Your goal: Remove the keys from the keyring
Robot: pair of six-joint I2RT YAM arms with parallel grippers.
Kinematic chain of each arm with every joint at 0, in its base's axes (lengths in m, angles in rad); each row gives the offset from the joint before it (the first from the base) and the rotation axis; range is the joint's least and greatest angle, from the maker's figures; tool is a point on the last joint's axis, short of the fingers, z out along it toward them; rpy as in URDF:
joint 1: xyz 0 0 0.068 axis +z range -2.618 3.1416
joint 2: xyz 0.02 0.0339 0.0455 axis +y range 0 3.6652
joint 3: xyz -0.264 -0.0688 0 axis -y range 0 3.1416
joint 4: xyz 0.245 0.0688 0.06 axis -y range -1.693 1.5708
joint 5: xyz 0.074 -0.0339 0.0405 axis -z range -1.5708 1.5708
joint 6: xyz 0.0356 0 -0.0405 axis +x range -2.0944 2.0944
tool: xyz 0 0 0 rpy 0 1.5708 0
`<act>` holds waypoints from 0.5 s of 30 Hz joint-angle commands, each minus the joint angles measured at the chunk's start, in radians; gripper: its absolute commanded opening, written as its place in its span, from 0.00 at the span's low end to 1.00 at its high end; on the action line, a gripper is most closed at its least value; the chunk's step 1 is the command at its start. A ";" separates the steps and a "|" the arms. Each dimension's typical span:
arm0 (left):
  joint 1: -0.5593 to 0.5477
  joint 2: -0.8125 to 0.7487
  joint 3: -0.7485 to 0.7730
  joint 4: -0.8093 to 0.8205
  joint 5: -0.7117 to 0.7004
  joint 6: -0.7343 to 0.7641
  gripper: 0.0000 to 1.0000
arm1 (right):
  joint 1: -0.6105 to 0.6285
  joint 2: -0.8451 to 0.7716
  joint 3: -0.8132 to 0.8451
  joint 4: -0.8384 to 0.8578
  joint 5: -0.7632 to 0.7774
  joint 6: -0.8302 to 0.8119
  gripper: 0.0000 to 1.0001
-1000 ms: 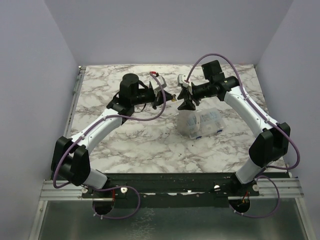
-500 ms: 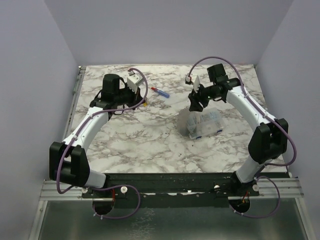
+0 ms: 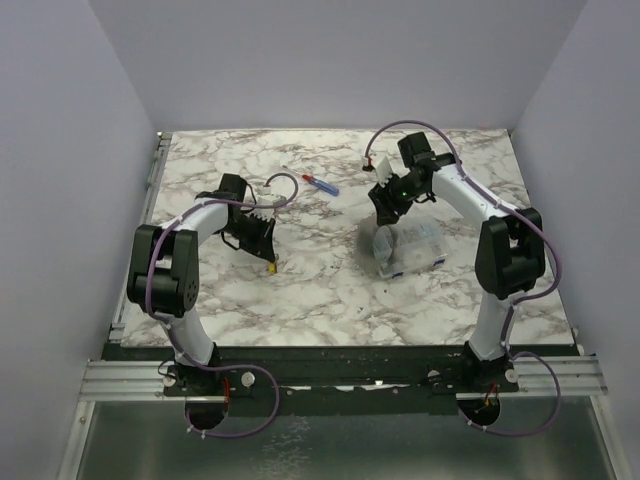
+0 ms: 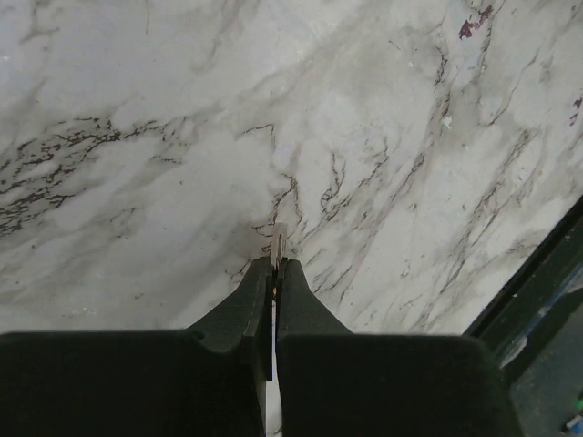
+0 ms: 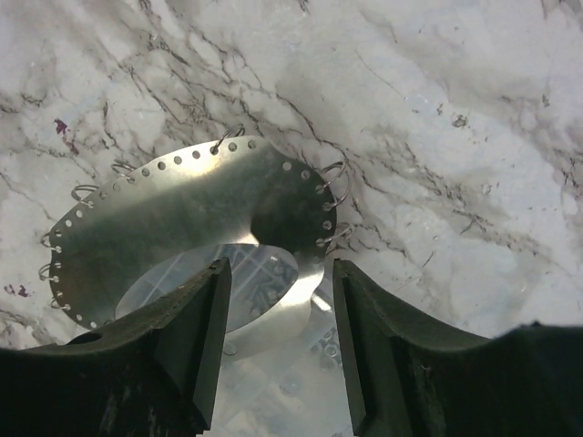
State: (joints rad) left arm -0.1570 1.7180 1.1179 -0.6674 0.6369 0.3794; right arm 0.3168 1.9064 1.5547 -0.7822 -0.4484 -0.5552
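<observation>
Beside the clear box [image 3: 410, 250], right fingers [image 5: 273, 350] straddle the keyring [image 5: 182, 228]; left fingers [image 4: 274, 278] pinch a key [image 4: 279, 238].

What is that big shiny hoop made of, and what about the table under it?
The keyring looks like thin metal: a silvery, brushed band that gleams and has small punched holes along its edge, with little wire loops. The table looks like marble, white with grey veins, though it could be only a printed marble-look surface.
</observation>
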 commanded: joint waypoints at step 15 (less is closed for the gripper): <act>0.068 0.239 0.144 -0.184 0.028 0.137 0.16 | 0.005 0.162 0.134 -0.123 -0.051 -0.153 0.57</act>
State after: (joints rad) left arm -0.0971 1.9038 1.2564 -0.8345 0.6930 0.4580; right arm 0.3168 2.0251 1.6409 -0.8623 -0.4583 -0.6788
